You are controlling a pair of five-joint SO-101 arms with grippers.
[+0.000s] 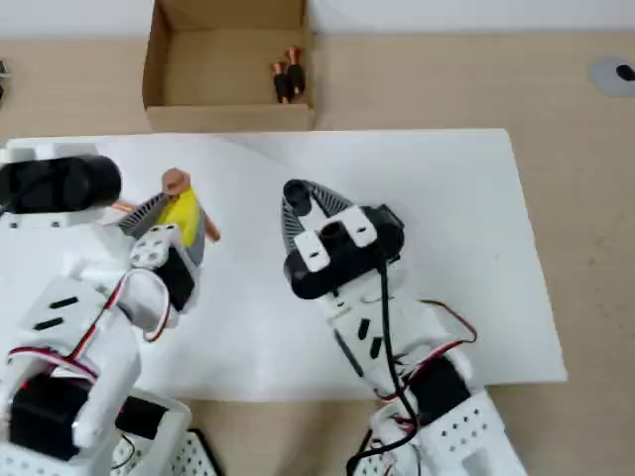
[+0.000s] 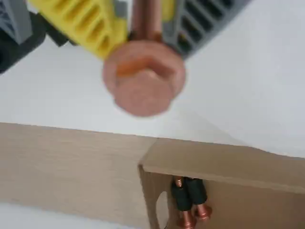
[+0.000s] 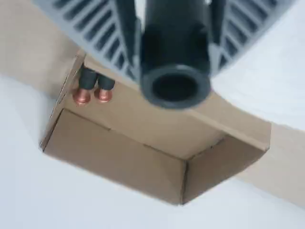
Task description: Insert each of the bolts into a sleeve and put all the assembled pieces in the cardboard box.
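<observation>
My left gripper (image 1: 179, 203), with one yellow and one grey finger, is shut on a copper bolt (image 1: 176, 181) held above the white sheet, head toward the box; the bolt head (image 2: 144, 78) is close up in the left wrist view. My right gripper (image 1: 301, 201) is shut on a black sleeve (image 1: 296, 190), whose open end (image 3: 175, 86) faces the camera in the right wrist view. The cardboard box (image 1: 159, 69) stands at the back, and two assembled pieces (image 1: 287, 75) lie against its right wall. These pieces (image 2: 189, 202) (image 3: 93, 88) appear in both wrist views too.
A white sheet (image 1: 446, 248) covers the wooden table (image 1: 556, 109) under both arms. A grey object (image 1: 613, 75) lies at the far right edge. The two arm bases stand at the near edge.
</observation>
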